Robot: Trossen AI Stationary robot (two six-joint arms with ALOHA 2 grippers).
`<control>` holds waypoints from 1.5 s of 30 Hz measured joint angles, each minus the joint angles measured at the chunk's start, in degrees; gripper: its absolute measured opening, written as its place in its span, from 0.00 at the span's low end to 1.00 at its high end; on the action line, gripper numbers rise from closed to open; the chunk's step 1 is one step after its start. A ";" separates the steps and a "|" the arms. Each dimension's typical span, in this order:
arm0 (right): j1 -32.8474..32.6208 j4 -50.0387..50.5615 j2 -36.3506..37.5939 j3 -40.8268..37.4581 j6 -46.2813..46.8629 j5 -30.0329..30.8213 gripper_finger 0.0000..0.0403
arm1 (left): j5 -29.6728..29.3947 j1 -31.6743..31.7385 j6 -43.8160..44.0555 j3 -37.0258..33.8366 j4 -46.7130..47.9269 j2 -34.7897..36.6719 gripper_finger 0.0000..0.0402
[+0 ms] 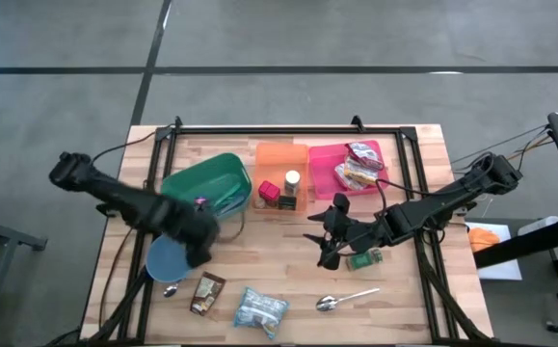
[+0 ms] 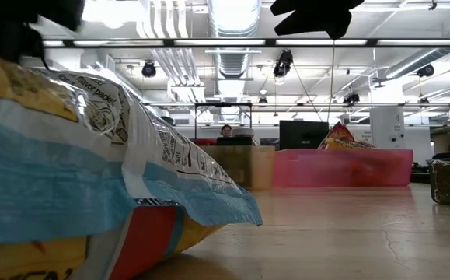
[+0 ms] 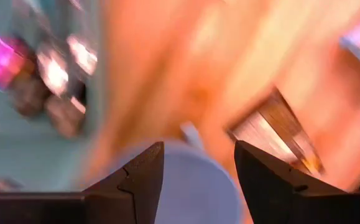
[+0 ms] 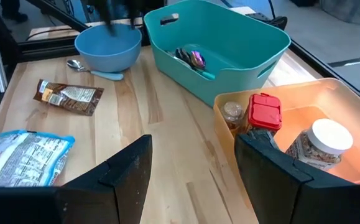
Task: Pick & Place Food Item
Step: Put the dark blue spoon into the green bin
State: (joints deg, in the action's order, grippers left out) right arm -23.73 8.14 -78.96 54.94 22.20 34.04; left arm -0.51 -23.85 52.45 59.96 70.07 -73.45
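My left gripper (image 1: 197, 241) hangs open over the blue bowl (image 1: 166, 260) at the near left, fingers pointing down with nothing between them (image 3: 198, 149). My right gripper (image 1: 321, 245) stands open above the table's middle, also holding nothing (image 4: 192, 140). A brown snack packet (image 1: 206, 292) and a blue-and-white packet (image 1: 259, 310) lie flat near the front edge. A small green jar (image 1: 363, 258) lies under my right arm. The pink bin (image 1: 386, 159) holds snack packets (image 1: 358, 166).
A green bin (image 1: 206, 183) with cutlery stands at the far left. An orange bin (image 1: 280, 159) beside it holds jars. One spoon (image 1: 341, 301) lies near the front edge; another (image 1: 171, 289) lies by the bowl. A black frame rims the table.
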 joint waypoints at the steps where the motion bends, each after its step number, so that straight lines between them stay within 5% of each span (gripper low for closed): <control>1: 0.00 -0.04 0.00 0.00 -0.19 0.00 0.56 | 0.31 -3.43 3.70 0.08 -0.09 0.00 0.49; 8: 0.17 -0.47 0.00 0.49 -3.24 0.02 0.56 | -1.95 -23.01 27.63 0.11 -8.54 -0.77 0.49; 14: 0.15 -0.66 0.00 1.19 -4.77 0.02 0.56 | -0.80 -29.91 37.35 0.24 -10.44 -6.72 0.49; 28: 0.11 -0.73 0.00 1.20 -7.88 0.04 0.56 | 7.00 -31.07 34.36 6.87 -8.48 -22.52 0.49; 45: 0.11 -0.74 0.00 1.20 -7.87 0.02 0.56 | 5.03 -31.24 43.00 0.94 -8.76 -23.87 0.49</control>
State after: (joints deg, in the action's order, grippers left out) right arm -23.62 7.40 -78.96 56.14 14.33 34.06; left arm 4.51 -55.09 95.44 60.90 61.31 -97.32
